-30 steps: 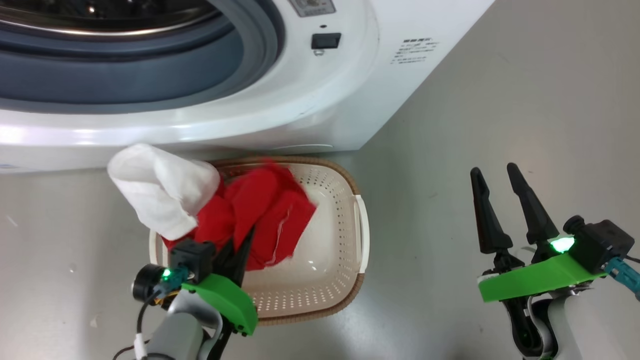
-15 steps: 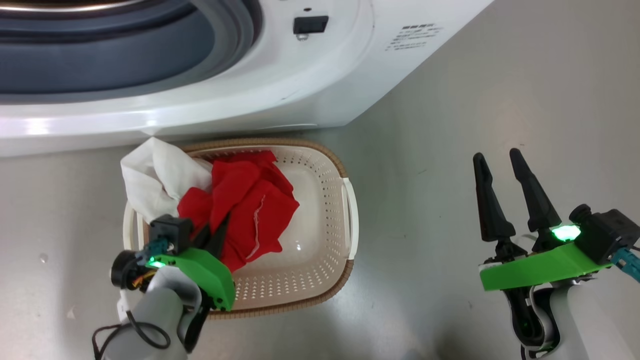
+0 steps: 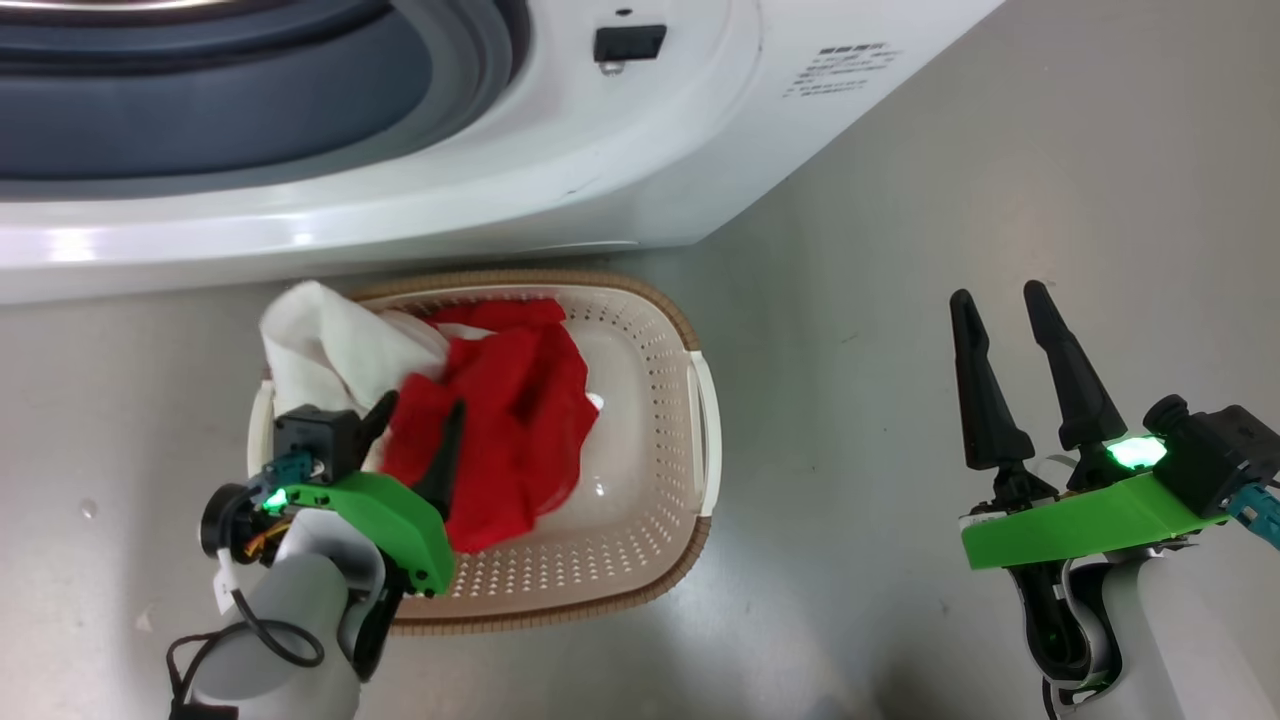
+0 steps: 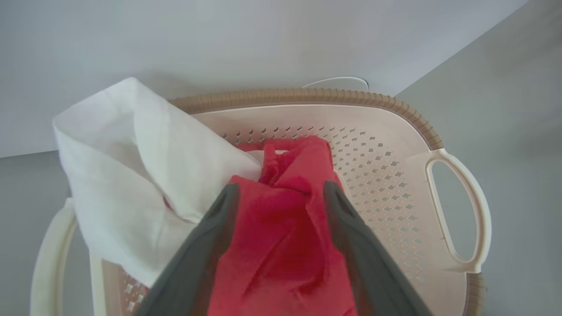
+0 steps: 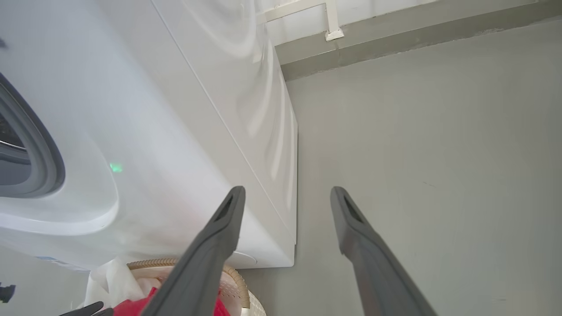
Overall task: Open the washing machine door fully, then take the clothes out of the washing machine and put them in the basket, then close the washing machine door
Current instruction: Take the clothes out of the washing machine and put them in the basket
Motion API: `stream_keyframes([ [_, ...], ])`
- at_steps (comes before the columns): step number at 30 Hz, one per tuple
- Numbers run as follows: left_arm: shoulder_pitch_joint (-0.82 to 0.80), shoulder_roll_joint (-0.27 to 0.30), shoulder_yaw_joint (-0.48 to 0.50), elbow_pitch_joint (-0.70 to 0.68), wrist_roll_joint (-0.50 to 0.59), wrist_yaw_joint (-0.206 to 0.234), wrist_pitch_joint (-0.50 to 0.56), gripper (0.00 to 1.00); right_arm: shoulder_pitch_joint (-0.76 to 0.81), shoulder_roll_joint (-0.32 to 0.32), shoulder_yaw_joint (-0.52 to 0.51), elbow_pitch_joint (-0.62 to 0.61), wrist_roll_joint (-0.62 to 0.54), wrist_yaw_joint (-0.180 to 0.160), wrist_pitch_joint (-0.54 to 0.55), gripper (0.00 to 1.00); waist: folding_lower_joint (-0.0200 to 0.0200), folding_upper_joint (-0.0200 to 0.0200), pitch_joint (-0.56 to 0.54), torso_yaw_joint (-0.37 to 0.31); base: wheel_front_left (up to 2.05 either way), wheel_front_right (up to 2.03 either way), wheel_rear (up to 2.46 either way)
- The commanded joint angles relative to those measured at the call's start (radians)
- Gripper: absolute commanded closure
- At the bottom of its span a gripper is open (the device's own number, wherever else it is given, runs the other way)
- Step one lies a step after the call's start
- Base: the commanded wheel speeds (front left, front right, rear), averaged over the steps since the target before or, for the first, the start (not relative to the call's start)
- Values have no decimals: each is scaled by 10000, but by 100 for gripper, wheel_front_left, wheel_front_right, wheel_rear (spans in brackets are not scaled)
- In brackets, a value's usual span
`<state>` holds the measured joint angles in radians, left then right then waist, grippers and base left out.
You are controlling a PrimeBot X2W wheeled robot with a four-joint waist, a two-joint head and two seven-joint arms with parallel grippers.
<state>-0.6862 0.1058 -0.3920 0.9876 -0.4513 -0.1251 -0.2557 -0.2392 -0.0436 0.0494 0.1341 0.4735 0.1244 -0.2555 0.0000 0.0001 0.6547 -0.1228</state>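
Left gripper (image 3: 423, 402) hung over the near left part of the basket (image 3: 690, 440), its two dark fingers spread wide and pointing toward the washing machine (image 3: 600, 150). In the left wrist view the left gripper (image 4: 281, 186) had the red cloth lying loose between its parted fingers, not pinched. That pale forearm rose from the lower left of the head view.

The white front-loader stood across the top, its grey rubber ring (image 3: 300, 120) round the open mouth. The grey floor (image 3: 950, 150) ran from its foot.

The cream basket sat on the floor just before the machine, long axis parallel to the machine's front, a handle (image 3: 705, 430) at each short end. Inside lay the red clothes (image 3: 510, 420), heaped toward the left; the white garment (image 3: 320, 340) draped over the far left rim.

The right gripper (image 3: 998, 292) hovered over bare floor, well apart from the basket, empty, fingers parted and pointing up the view.
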Motion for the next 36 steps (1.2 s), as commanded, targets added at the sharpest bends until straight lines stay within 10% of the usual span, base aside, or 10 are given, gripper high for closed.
stream_keyframes([
  [1, 126, 281, 284, -115, -36, -55, -61, 0, 36, -66, 184, -174, -130, 63, -63, 0, 0, -1, -130, 43, 0, 0, 0],
  [36, 3338, 189, 3058, -4125, 2058, -55, -61, 0, 1849, -66, -147, 467, -820, 63, -63, 0, 0, -1, -4312, 682, 0, 0, 0],
])
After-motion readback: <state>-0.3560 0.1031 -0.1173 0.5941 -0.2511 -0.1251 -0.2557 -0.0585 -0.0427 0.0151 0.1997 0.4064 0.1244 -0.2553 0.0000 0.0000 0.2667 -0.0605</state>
